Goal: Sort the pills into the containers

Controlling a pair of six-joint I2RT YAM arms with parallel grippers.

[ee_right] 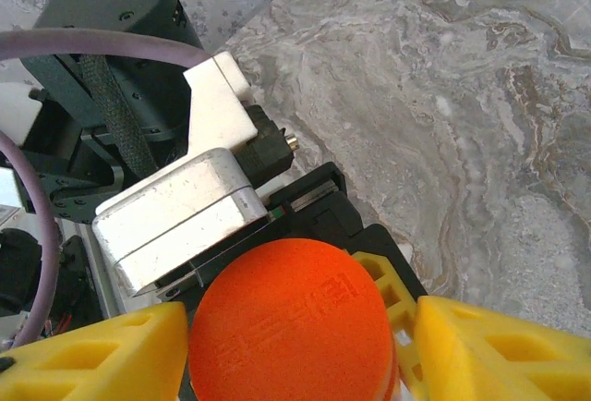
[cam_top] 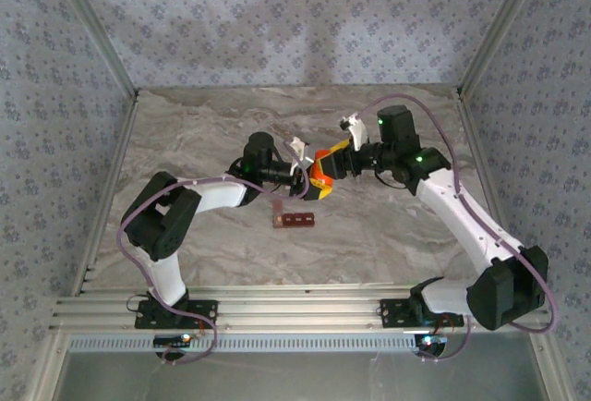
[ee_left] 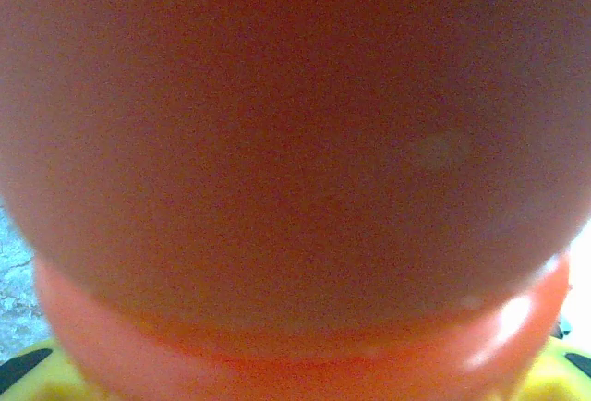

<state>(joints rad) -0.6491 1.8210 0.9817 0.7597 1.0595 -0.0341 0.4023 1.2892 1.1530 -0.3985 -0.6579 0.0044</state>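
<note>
Orange bottle (ee_left: 295,142), pinched by left jaws, lies sideways, its cap (ee_right: 291,327) between right jaws; whether those grip, I cannot tell. Beneath, on the bench (cam_top: 203,142), nearer the left arm, rest the containers (cam_top: 294,220).

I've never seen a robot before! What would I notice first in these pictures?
First, the bright orange bottle, held up over the middle of the marble table where the two arms meet. The left gripper holds its body, and the right gripper has its yellow fingers on either side of the round cap. A small dark red strip of cells lies on the table, nearer the arms' bases.
</note>
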